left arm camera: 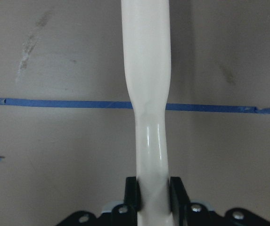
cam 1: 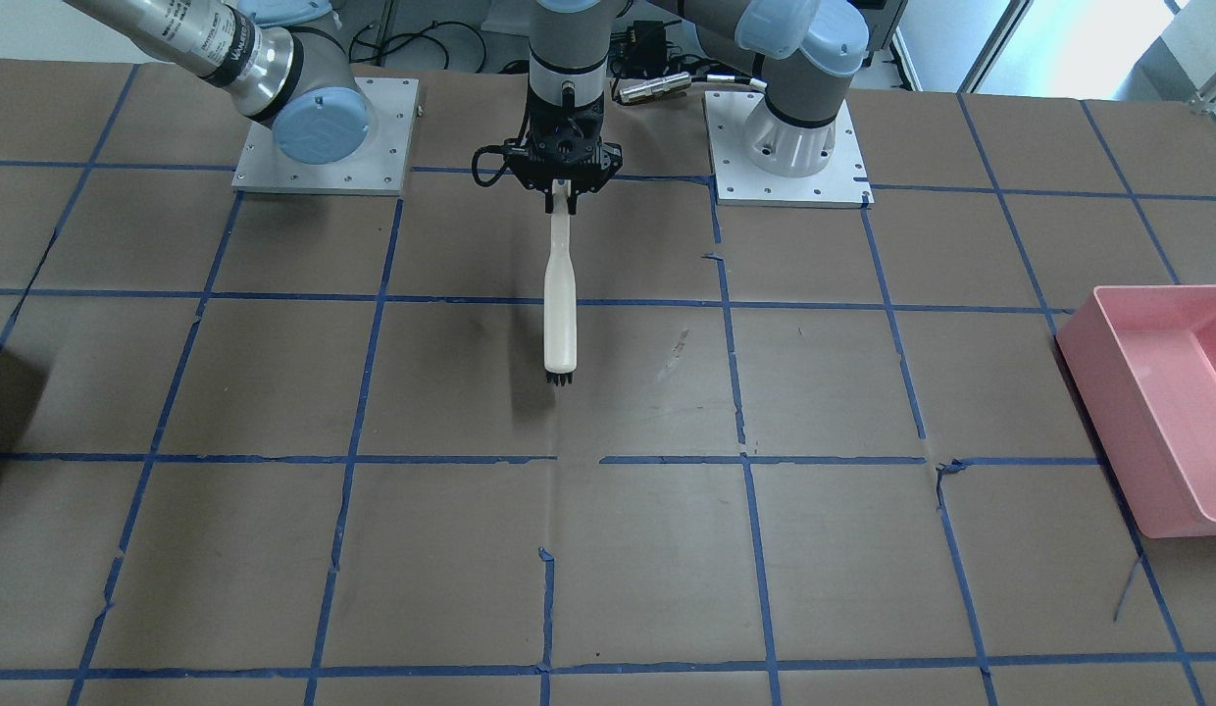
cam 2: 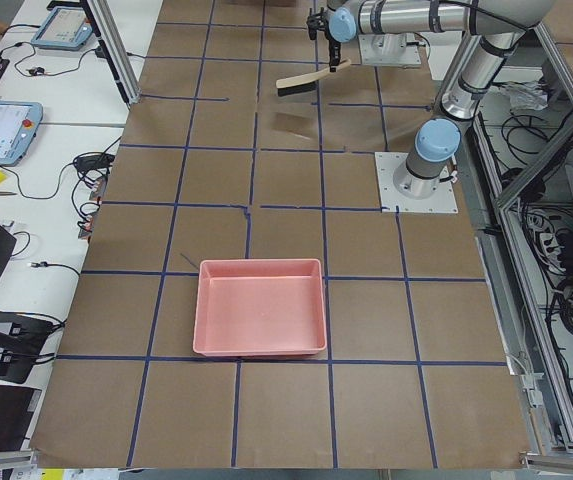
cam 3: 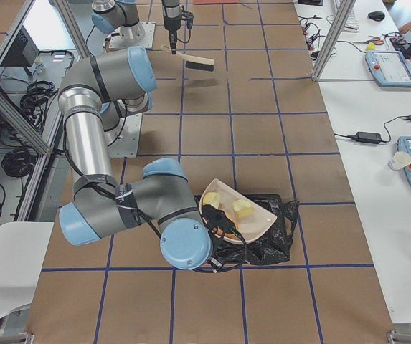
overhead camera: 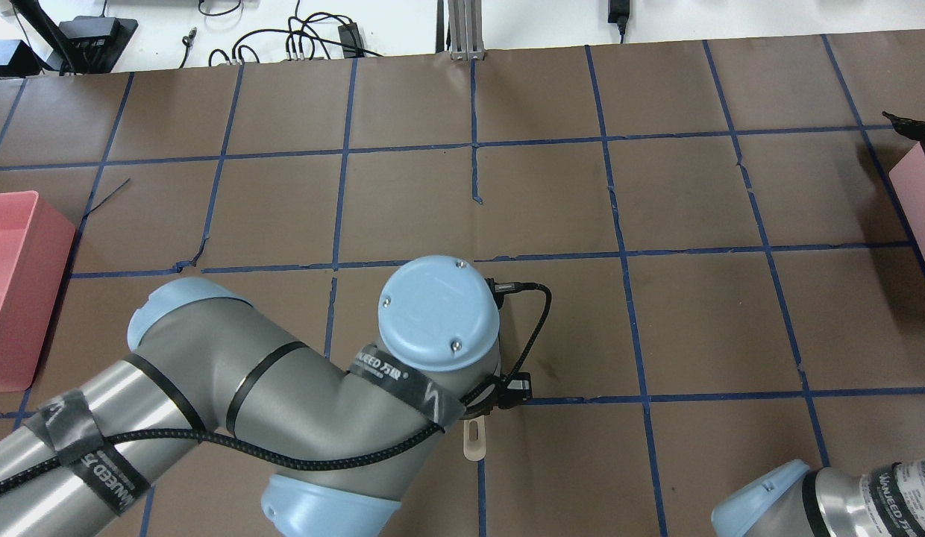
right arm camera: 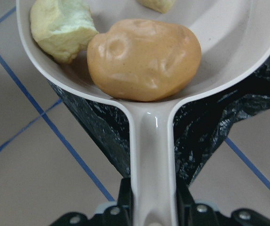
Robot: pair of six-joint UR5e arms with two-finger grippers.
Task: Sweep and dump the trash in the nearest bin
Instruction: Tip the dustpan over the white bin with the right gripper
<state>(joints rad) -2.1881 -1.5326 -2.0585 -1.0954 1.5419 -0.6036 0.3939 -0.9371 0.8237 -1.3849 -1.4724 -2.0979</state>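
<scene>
My right gripper (right arm camera: 153,194) is shut on the handle of a cream dustpan (right arm camera: 229,42). The pan holds the trash: an orange-brown potato-like lump (right arm camera: 144,59) and two pale yellow chunks (right arm camera: 59,28), one at the top edge (right arm camera: 156,4). The pan (cam 3: 257,213) hangs over a bin lined with a black bag (cam 3: 266,240). My left gripper (left arm camera: 152,193) is shut on the handle of a white brush (cam 1: 561,294) with black bristles (cam 1: 562,378), held above the table's middle near the robot's base.
A pink bin (cam 1: 1157,402) sits at the table's end on my left; it also shows in the overhead view (overhead camera: 15,291). The bagged bin's pink edge (overhead camera: 917,175) shows at my right end. Blue tape lines (cam 1: 373,299) cross the brown table.
</scene>
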